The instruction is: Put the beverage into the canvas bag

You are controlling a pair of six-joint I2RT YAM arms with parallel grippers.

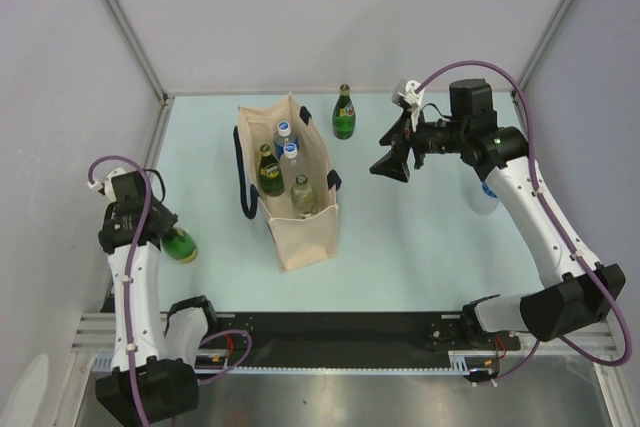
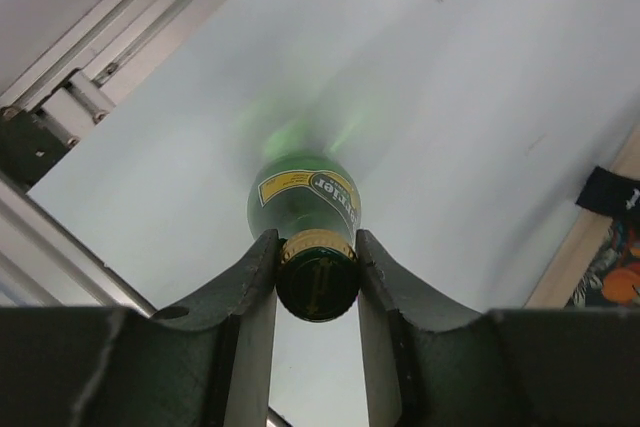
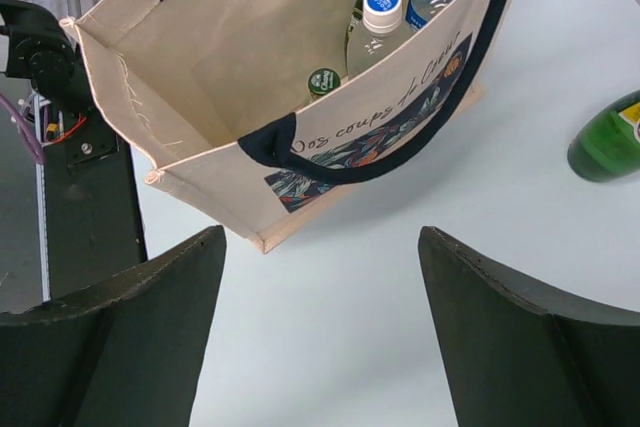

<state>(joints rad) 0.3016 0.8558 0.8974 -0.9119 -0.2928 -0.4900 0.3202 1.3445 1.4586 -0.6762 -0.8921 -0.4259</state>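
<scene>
Left wrist view: the left gripper (image 2: 316, 252) has its dark fingers pinched on the gold-banded neck of a green glass bottle with a yellow label (image 2: 305, 197), just under the cap. Whether its base is off the pale table (image 2: 480, 97) I cannot tell.
Grip risk: the hold is narrow and high above a heavy body. Smooth glass could slide through the pads, or the bottle could swing like a pendulum on a quick move.
Where the beverage is: at the near left of the table, well apart from the bag and outside it, so the placing is not yet done.
Bag: the upright cream canvas bag with navy strap handles (image 1: 300, 237) stands mid-table, mouth open and taller than the bottles. A low approach would strike the cloth wall and push or fold it, and a handle loop could snag the bottle.
Inside the bag: two clear blue-capped bottles (image 1: 288, 142), a green one (image 1: 268, 169) and a clear one (image 1: 302, 192) fill much of it. The free room looks to be at the near end — a drop elsewhere means glass on glass.
Right gripper (image 3: 320, 242): jaws spread wide and holding nothing, near the bag's right side but not touching, so nothing steadies the cloth.
Far edge: another green glass bottle (image 1: 344, 115) stands beyond the bag, out of the likely path.
</scene>
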